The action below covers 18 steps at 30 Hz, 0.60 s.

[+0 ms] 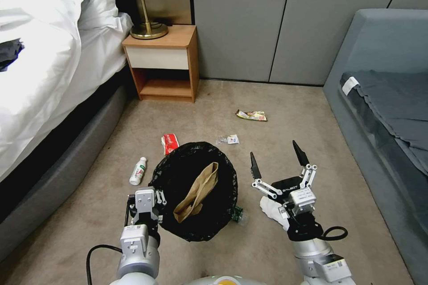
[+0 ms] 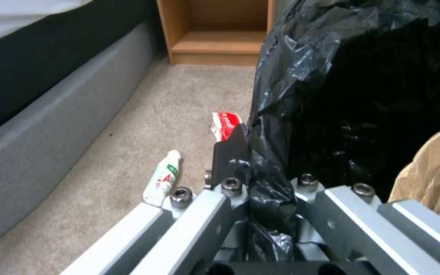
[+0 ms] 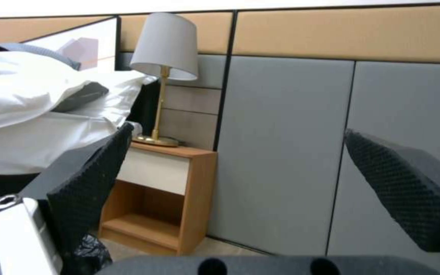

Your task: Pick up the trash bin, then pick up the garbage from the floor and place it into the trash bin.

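Both arms are silver-grey metal with white boxy wrist blocks and looping black cables. The right gripper [image 1: 277, 160] has black pointed fingers on white links, dimpled black pads [image 3: 90, 191] and a black plate marked GALBOT. The left gripper [image 2: 250, 168] shows grey bars with hex-socket screws.

Left gripper [image 1: 154, 196] has its jaws clamped together; right gripper [image 1: 278, 160] is raised with jaws spread wide, nothing between them.
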Available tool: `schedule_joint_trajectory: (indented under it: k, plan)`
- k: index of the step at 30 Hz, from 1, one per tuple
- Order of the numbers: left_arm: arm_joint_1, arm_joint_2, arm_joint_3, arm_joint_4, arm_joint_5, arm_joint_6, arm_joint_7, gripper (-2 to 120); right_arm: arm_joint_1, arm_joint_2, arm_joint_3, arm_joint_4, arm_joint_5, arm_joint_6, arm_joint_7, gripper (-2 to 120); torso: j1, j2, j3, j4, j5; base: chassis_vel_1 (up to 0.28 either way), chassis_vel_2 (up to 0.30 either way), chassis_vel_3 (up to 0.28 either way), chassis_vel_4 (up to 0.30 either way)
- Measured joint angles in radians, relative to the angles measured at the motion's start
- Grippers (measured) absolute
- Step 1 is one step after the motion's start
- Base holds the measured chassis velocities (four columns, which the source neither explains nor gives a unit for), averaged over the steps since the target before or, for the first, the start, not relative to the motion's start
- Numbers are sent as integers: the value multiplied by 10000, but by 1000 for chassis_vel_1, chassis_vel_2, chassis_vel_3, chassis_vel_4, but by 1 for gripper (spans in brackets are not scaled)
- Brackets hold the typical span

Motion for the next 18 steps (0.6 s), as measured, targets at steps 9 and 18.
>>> schedule_joint_trajectory:
  k: [9,18]
  plan:
    - [-20,5,0,2,0,-6,-1,1,14,-2,8,13,6,-39,-5,100,0,0,0,0,0,0,0,0,0]
    - [-74,12,-51,3,-36,-5,-1,1,289,-253,379,-203,340,-325,25,100,0,0,1,0,0,0,0,0,0]
